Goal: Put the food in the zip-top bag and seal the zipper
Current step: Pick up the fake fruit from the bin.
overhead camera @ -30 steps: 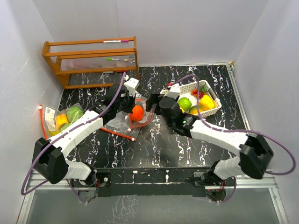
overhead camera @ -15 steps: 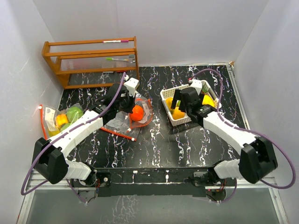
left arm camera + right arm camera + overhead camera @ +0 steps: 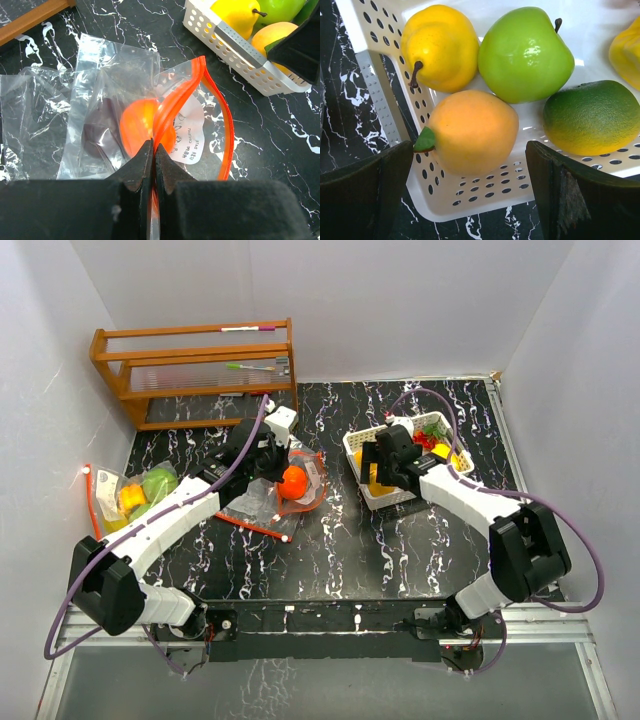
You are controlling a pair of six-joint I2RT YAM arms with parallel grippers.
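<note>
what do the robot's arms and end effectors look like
The left arm and right arm have white tubular links with bulky black joints, and a purple cable loops along each. The left end effector and right end effector have matte black fingers.

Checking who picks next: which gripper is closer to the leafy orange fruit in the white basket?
Right. The right gripper hangs open just over the leafy orange fruit; the left gripper is away at the zip-top bag, shut on its rim.
</note>
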